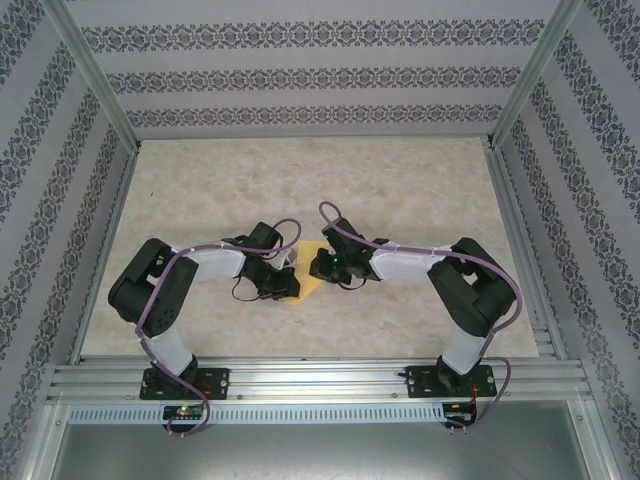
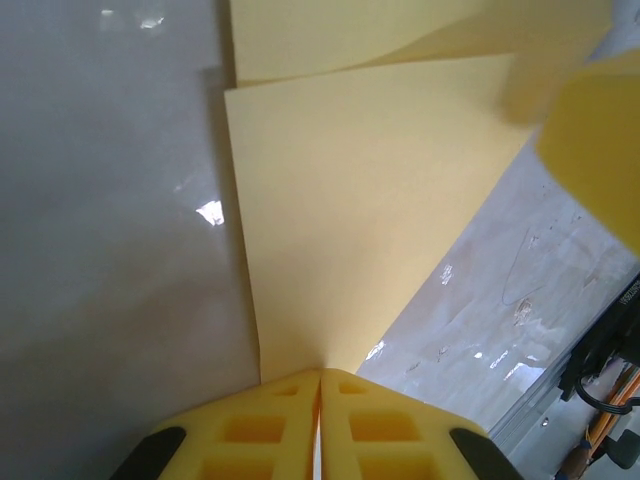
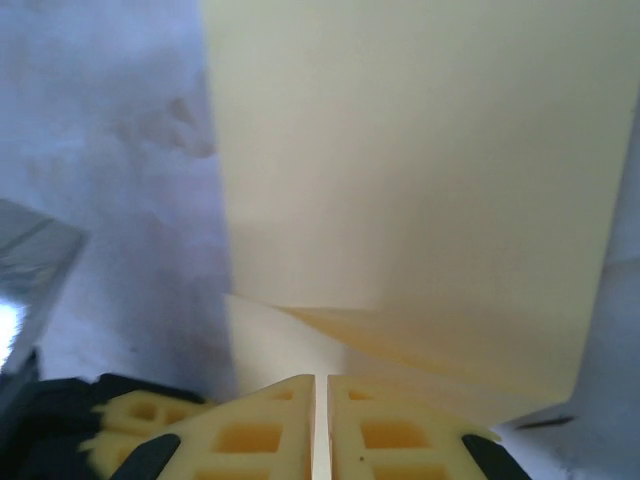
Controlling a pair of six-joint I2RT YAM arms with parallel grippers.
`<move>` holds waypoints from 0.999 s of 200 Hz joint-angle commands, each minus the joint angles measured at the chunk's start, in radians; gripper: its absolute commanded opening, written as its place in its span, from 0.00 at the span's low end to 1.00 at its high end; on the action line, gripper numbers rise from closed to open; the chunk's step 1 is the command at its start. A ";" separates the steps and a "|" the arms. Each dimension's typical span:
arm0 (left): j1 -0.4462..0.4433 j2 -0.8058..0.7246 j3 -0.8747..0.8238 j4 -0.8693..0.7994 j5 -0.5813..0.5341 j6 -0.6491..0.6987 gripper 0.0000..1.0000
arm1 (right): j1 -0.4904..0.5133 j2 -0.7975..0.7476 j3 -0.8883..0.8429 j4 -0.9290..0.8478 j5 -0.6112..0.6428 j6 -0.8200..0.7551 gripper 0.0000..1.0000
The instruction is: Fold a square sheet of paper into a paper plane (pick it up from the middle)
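The square sheet of paper (image 1: 311, 258) is yellow and sits between the two arms at mid-table, part folded, with one layer lifted over another (image 2: 370, 200). My left gripper (image 1: 288, 286) is shut on a tapering lower edge of the sheet (image 2: 320, 372). Opposite it, my right gripper (image 1: 318, 266) faces the sheet. Its jaws are closed to a thin slit on the lower layer (image 3: 321, 378), and the upper layer (image 3: 420, 150) rises beyond. One right finger (image 2: 595, 140) shows blurred at the top right of the left wrist view. The paper plane is not yet finished.
The pale marbled table (image 1: 400, 190) runs to patterned walls on three sides. A metal rail (image 1: 320, 378) with both arm bases runs along the near edge. Cables (image 2: 610, 400) sit at the lower right of the left wrist view.
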 commanded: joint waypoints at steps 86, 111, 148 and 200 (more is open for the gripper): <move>0.005 0.046 -0.038 -0.049 -0.115 0.040 0.08 | 0.062 0.107 -0.086 0.153 0.030 0.103 0.09; 0.004 0.065 -0.042 -0.052 -0.132 0.047 0.05 | 0.061 0.118 -0.111 0.178 0.033 0.116 0.09; 0.005 0.072 -0.053 -0.060 -0.154 0.055 0.04 | 0.026 0.078 -0.144 0.222 0.026 0.114 0.10; 0.005 0.090 -0.078 -0.056 -0.175 0.072 0.04 | -0.056 0.047 -0.140 0.246 -0.013 0.065 0.12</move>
